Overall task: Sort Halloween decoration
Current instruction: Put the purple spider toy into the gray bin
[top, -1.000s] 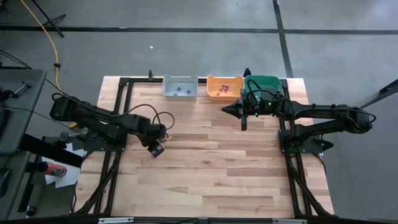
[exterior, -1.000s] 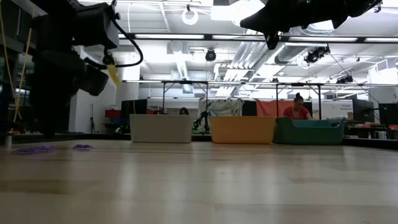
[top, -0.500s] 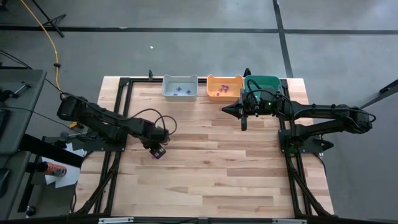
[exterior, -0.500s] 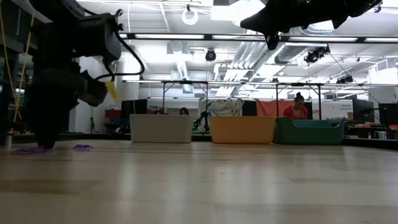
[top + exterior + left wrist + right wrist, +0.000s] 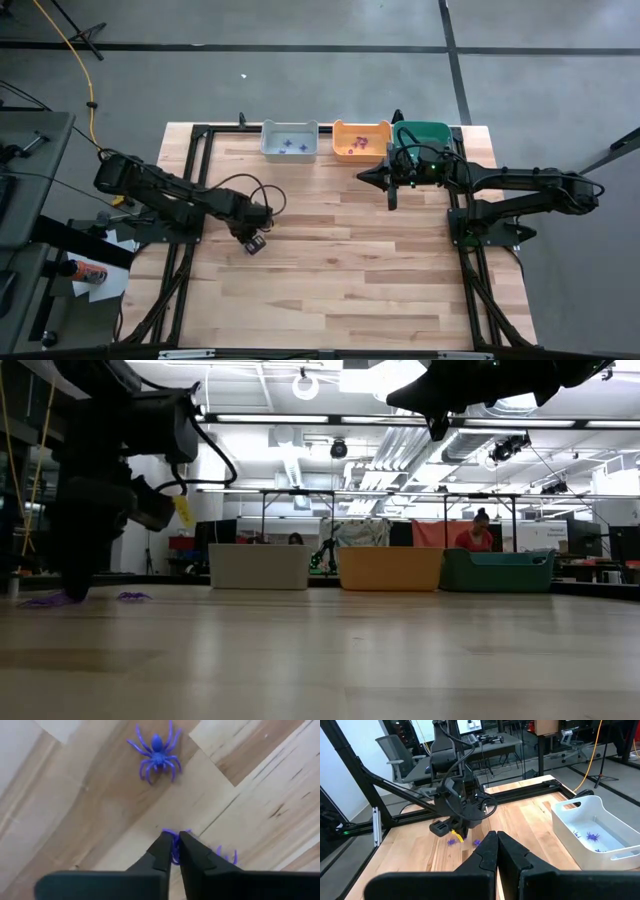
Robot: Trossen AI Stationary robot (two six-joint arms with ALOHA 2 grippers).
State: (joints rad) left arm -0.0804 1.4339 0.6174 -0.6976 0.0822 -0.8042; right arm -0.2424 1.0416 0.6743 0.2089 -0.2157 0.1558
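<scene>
**Q:** Item one: the left gripper (image 5: pixel 174 851). State?

**A:** I have it down at the table (image 5: pixel 330 280) on the left side. Its fingers are drawn nearly together on a purple spider (image 5: pixel 176 845); legs show either side of the tips. I log that as a pinch on the trinket, not lifted. A second purple spider (image 5: pixel 156 753) lies apart from it on the wood, untouched, and a third shows beside the fingers.

**Q:** Item two: the right gripper (image 5: pixel 496 842)?

**A:** Waiting near the bins, fingers pressed together, nothing in them.

**Q:** Item three: bins and contents.

**A:** Grey bin (image 5: pixel 289 141) holds a few bluish-purple spiders. Orange bin (image 5: pixel 361 139) holds reddish pieces. Teal bin (image 5: pixel 424 133): contents hidden by the right arm.

**Q:** Step in hand?

**A:** I judge it the pick of one spider from the left-side group of three. Sorting looks partly done, with at least these three left.

**Q:** Next move?

**A:** A straight lift, checking the thin legs stay caught, then a carry to the grey bin, where the matching spiders sit, and a release above its floor.

**Q:** Brands, labels, writing?

**A:** None legible. A yellow tag (image 5: pixel 183 510) hangs on the left arm; I cannot read it.
</scene>
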